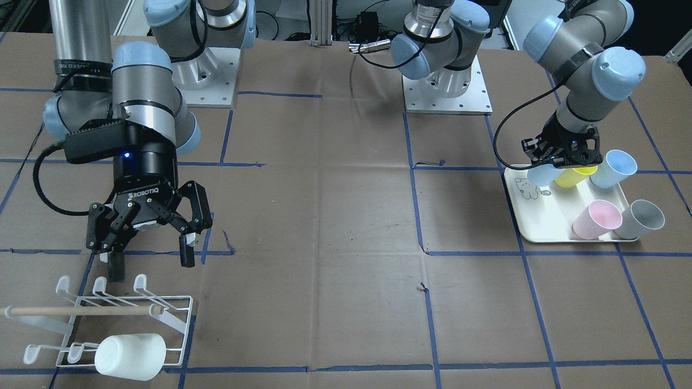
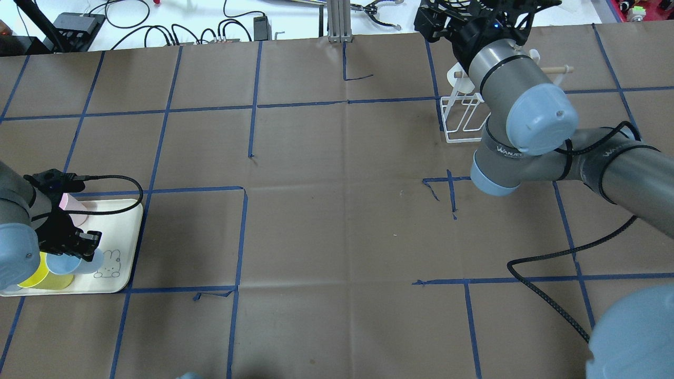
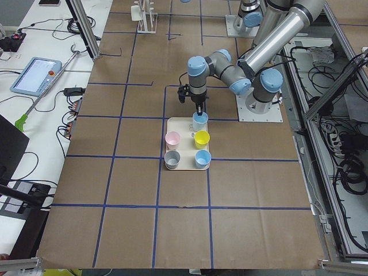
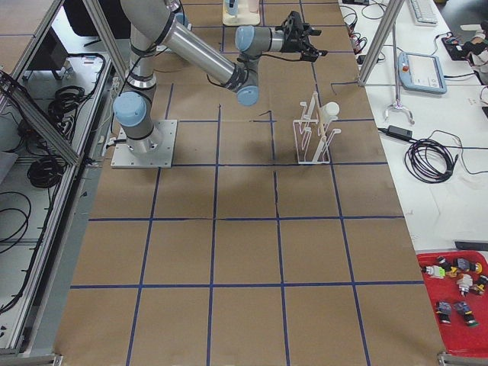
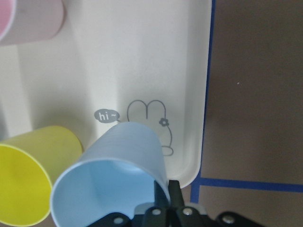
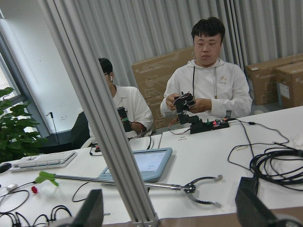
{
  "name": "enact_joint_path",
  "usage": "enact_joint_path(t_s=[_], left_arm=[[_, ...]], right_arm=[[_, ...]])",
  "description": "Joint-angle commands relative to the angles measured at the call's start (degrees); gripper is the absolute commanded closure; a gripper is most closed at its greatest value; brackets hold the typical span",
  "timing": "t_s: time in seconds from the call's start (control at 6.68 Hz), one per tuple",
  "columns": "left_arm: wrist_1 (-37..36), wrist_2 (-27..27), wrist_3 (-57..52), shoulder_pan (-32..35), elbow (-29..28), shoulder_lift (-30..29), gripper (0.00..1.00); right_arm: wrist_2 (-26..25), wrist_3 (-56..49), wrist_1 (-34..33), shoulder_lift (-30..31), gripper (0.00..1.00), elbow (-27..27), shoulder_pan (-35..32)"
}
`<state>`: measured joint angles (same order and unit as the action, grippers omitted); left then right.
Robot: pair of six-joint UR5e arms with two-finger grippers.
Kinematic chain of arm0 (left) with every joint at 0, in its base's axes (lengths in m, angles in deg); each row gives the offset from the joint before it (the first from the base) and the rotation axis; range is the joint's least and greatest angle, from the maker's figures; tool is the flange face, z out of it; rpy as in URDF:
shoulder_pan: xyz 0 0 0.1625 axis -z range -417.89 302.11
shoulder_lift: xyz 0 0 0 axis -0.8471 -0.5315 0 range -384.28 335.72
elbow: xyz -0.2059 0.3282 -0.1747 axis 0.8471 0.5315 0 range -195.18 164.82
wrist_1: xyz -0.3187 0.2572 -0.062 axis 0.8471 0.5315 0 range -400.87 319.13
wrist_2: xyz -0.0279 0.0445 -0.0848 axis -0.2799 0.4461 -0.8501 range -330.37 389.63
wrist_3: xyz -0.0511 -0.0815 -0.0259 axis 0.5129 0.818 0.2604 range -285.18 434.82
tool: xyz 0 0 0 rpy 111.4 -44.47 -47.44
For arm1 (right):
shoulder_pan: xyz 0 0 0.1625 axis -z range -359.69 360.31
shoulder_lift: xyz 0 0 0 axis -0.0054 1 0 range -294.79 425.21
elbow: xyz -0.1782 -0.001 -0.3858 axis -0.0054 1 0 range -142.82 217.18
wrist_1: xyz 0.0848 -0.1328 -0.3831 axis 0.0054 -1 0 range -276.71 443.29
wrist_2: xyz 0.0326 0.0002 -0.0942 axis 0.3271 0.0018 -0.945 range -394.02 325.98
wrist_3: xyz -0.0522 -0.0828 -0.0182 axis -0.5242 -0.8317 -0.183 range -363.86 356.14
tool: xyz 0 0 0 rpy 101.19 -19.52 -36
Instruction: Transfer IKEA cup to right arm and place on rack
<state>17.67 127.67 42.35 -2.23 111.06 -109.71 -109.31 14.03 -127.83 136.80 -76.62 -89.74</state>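
light-blue cup (image 5: 111,175) is pinched at its rim by the left tool (image 5: 165,191), presumably for handover; the right tool (image 1: 152,262) is held open, empty, beside the rack (image 1: 178,319).

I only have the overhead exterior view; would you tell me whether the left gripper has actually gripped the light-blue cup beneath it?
Observer: Yes; the left wrist view shows the left gripper shut on that light-blue cup at its rim.
Operator: Thanks. Has any cup been placed already?
Observer: The front-facing view shows one white cup on a prong of the rack.
Operator: And the right gripper?
Observer: Same view: the right gripper is open, holding nothing, not touching the rack.
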Motion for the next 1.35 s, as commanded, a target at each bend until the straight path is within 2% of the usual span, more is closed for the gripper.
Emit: enact_joint_path(t_s=[0.0,0.15,0.3,0.45,0.6,0.9,1.05,1.2], left_arm=[[3.7,-4.6,0.1,1.8,-8.4,-0.3,1.00],[8.1,-5.3,-0.2,3.1,-14.7,-0.9,1.00],[12.9,-9.1,-0.5,4.2,-21.0,-1.2,1.00],[17.3,-12.5,-0.6,4.4,-26.5,-2.0,1.00],[18.0,-17.3,-1.4,5.0,-29.9,-3.0,1.00],[17.2,-27.2,-2.5,5.6,-31.5,-3.9,1.00],[15.5,-34.1,-3.2,5.6,-31.6,-5.0,1.00],[9.9,-39.4,-3.8,6.0,-30.9,-6.9,1.00]], right_arm=[[8.7,19.2,0.1,2.2,0.00,-4.2,-0.5],[11.8,28.8,0.1,2.2,0.00,-4.7,-1.2],[14.0,36.0,0.1,2.2,0.00,-4.8,-1.9],[14.5,39.9,0.0,1.8,0.00,-4.8,-2.7],[14.5,43.2,0.1,1.5,0.00,-4.8,-3.5],[14.7,53.1,0.0,0.9,0.00,-6.4,-4.8],[14.7,54.4,-0.6,0.9,0.00,-7.0,-4.9],[14.7,56.6,-1.0,1.0,0.00,-7.0,-4.9]])
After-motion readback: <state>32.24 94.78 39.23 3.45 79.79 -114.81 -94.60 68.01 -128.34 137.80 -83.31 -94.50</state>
